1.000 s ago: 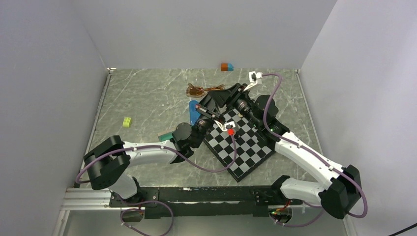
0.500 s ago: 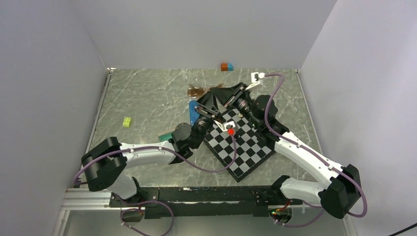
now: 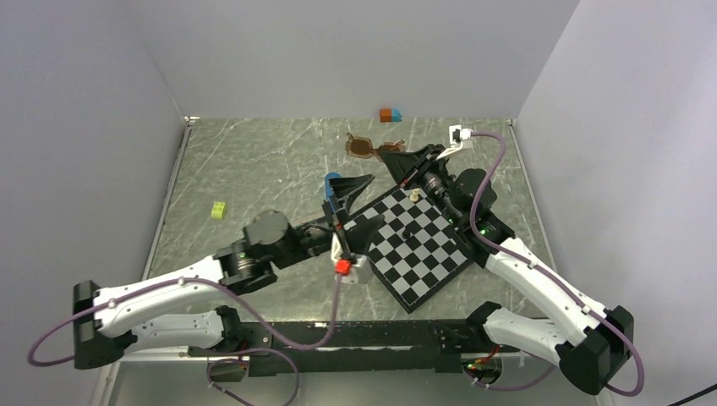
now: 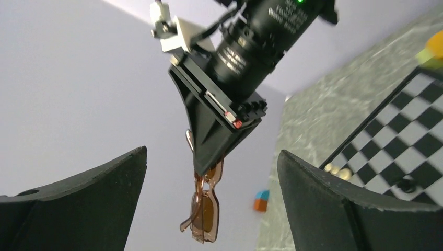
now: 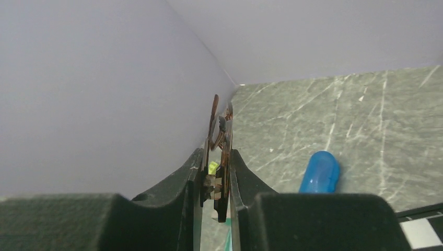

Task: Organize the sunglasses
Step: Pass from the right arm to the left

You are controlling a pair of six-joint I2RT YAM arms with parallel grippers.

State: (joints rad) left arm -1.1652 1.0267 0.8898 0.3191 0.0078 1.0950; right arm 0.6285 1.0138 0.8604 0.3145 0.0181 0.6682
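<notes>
Brown-tinted sunglasses (image 5: 219, 130) hang pinched in the narrow jaws of the right gripper (image 5: 217, 157), held clear above the marble table (image 3: 254, 161) near its far edge and apart from the orange-and-blue block (image 3: 390, 115) by the back wall. The left gripper (image 3: 348, 188) gapes wide and empty above the blue case (image 3: 332, 179), beside the checkerboard (image 3: 418, 245). A label strip on the right gripper is too small to read.

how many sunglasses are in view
1: a brown pair, hanging in the air from the shut right gripper. Another could be hidden from these views.
</notes>
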